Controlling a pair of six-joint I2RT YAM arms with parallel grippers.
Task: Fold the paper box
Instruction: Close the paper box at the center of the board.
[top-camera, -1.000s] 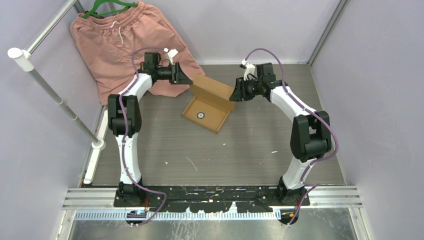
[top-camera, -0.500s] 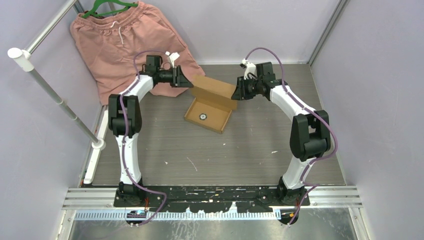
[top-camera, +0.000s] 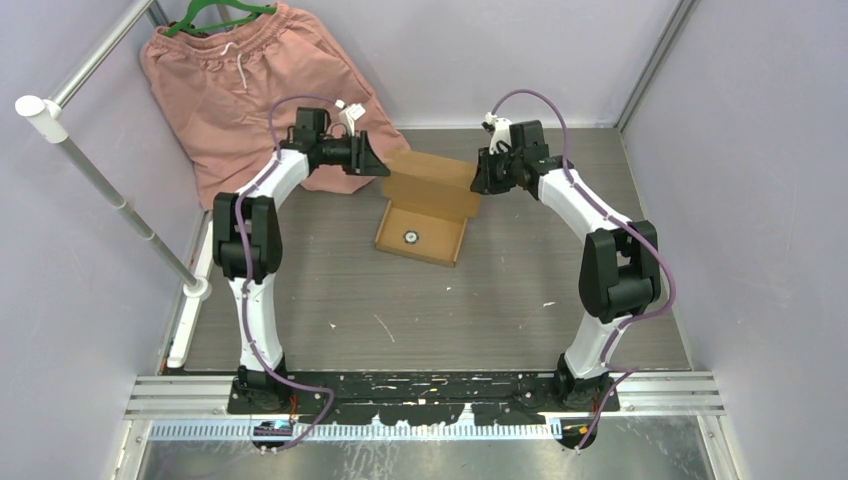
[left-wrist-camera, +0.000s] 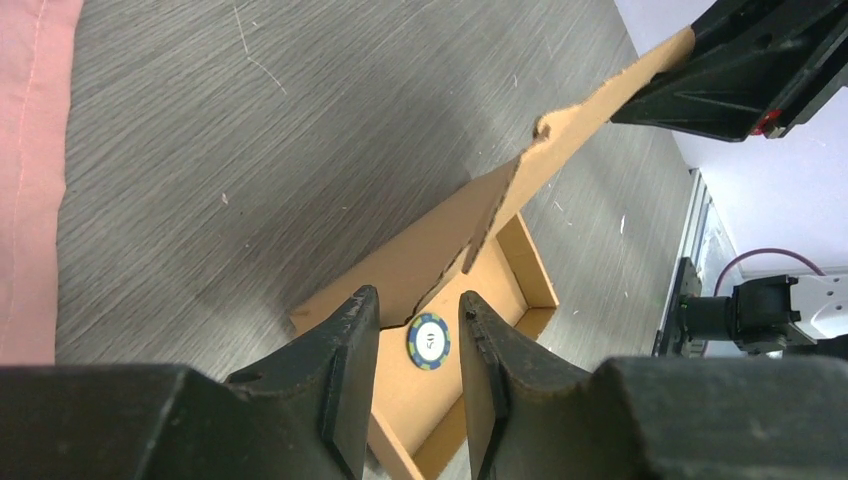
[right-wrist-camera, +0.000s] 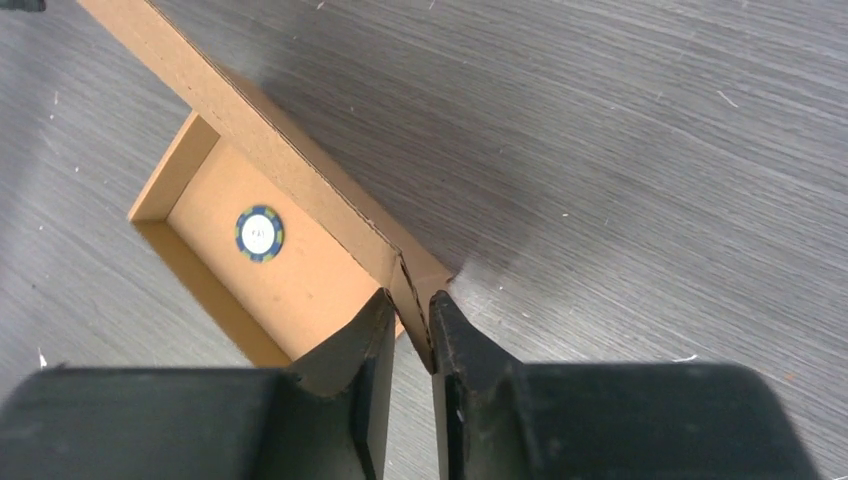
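Turning square between the fingers (left-wrist-camera: 350, 360), the plain brown corrugated cardboard box (top-camera: 421, 238) has its lid (top-camera: 436, 178) raised: right gripper (right-wrist-camera: 410, 305) newly clenched on 1 corner, left gripper (left-wrist-camera: 420, 305) astride the opposite edge, grip unclear; lid-closing seems next.

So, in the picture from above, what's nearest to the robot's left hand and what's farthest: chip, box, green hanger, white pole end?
From the left hand:
1. The box, right beside it.
2. The chip, inside the box, nearer the robot.
3. The green hanger, far back on the left.
4. The white pole end, farthest out by the left wall.
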